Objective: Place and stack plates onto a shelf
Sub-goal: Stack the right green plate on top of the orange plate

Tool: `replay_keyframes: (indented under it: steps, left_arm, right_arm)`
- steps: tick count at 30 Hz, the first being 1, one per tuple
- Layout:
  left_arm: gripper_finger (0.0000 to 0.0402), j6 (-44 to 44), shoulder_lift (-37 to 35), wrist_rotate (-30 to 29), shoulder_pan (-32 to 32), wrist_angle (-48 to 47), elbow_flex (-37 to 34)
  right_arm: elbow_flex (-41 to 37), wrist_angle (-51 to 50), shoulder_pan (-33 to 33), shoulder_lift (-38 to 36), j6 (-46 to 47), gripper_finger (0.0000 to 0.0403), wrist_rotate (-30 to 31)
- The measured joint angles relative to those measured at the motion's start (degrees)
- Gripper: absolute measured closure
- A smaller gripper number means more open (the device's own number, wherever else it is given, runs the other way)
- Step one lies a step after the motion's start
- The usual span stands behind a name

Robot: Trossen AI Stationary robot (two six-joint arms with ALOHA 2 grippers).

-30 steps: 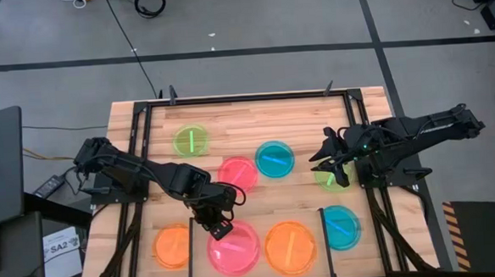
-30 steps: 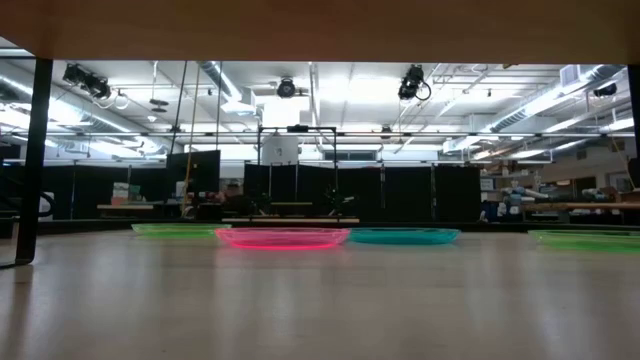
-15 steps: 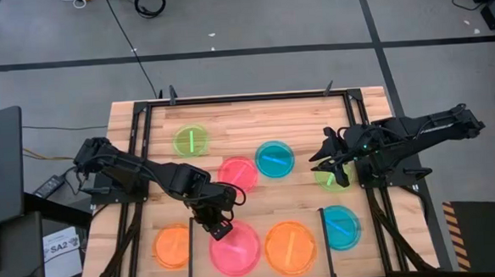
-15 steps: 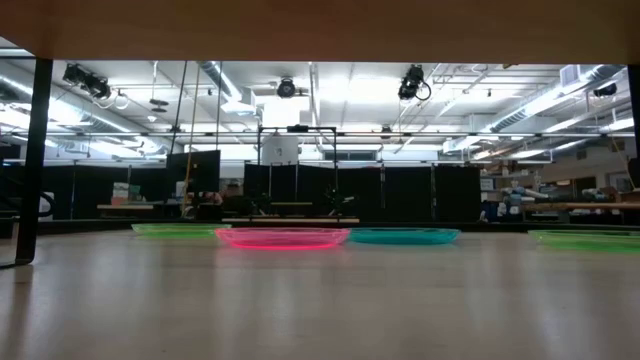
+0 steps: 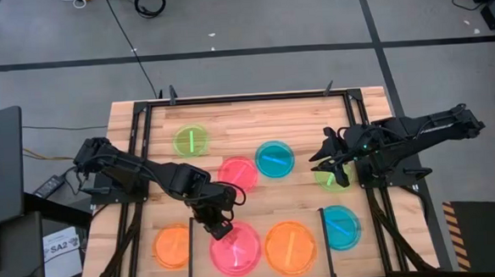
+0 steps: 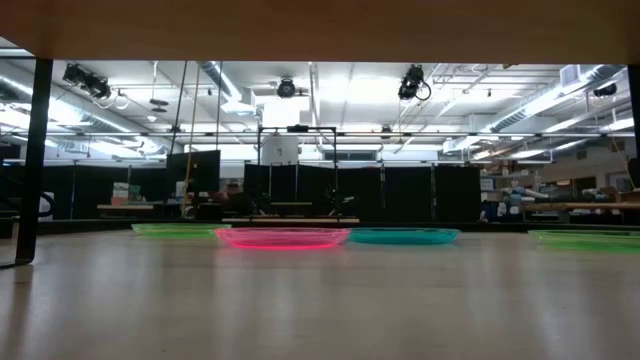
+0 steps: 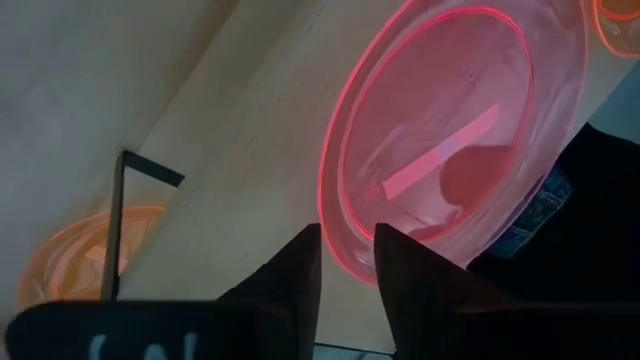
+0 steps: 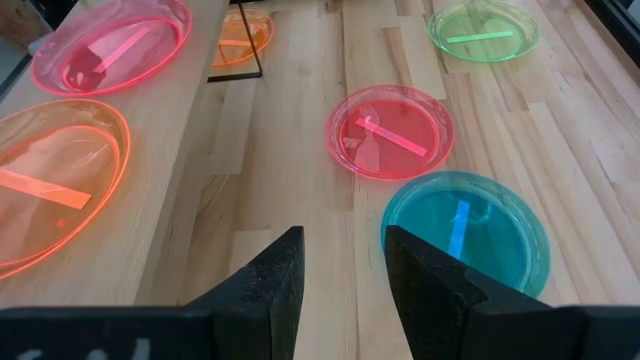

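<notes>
A pink plate [image 5: 235, 248] lies at the table's near edge, between the shelf's thin black rods [image 5: 191, 243] and beside an orange plate [image 5: 291, 248]. The whole pink plate [image 7: 455, 130] lies within the table's edge. My left gripper [image 5: 221, 230] slants down over its far-left rim and is open. In the left wrist view the rim [image 7: 345, 255] runs through the gap between the fingers of this gripper [image 7: 348, 270]. My right gripper [image 5: 332, 170] hangs open over a green plate [image 5: 326, 178] at the right. In the right wrist view only bare wood shows between its fingers [image 8: 345, 270].
Another orange plate [image 5: 172, 247] and a cyan plate [image 5: 341, 227] lie outside the rods at the near edge. A green [image 5: 191, 141], a pink [image 5: 237, 173] and a cyan plate [image 5: 274, 158] lie mid-table. Thick black rails [image 5: 142, 144] run along both sides.
The near pink plate's outline has drawn in a little at its left and far side under my left gripper, as if that rim has sunk. Both arms have kept their places.
</notes>
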Motion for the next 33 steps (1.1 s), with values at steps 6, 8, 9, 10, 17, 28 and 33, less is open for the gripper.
replay_keyframes:
  steps: [6,8,9,10,17,28,33]
  left_arm:
    - [0.0299,5.47,-0.01,-0.98,0.13,0.0,-0.02]
    - [0.0299,7.24,-0.13,-1.02,0.11,-0.02,-0.04]
    - [0.0299,8.32,-0.32,-1.0,0.11,-0.02,-0.04]
    - [0.0299,9.34,-0.6,-1.03,0.11,-0.03,-0.04]
    - [0.0299,17.86,-4.09,-4.68,0.11,-1.7,-0.04]
    - [0.0299,33.63,-8.69,-18.93,0.82,-5.44,-0.26]
    - [0.0299,38.92,-10.98,-23.23,3.07,-8.16,-0.31]
  right_arm:
    - [0.0,0.0,0.0,0.0,0.0,0.0255,0.02]
    - [0.0,0.0,-0.01,0.0,0.0,0.0255,0.0]
    - [0.0,0.0,-0.01,0.0,0.0,0.0255,0.0]
    - [0.0,-0.01,0.0,0.0,0.0,0.0255,0.02]
    - [0.0,-0.02,-0.02,0.01,0.0,0.0255,0.0]
    - [0.0,-0.08,-0.02,0.02,0.0,0.0255,0.02]
    - [0.0,-0.25,0.0,0.02,0.02,0.0255,0.02]
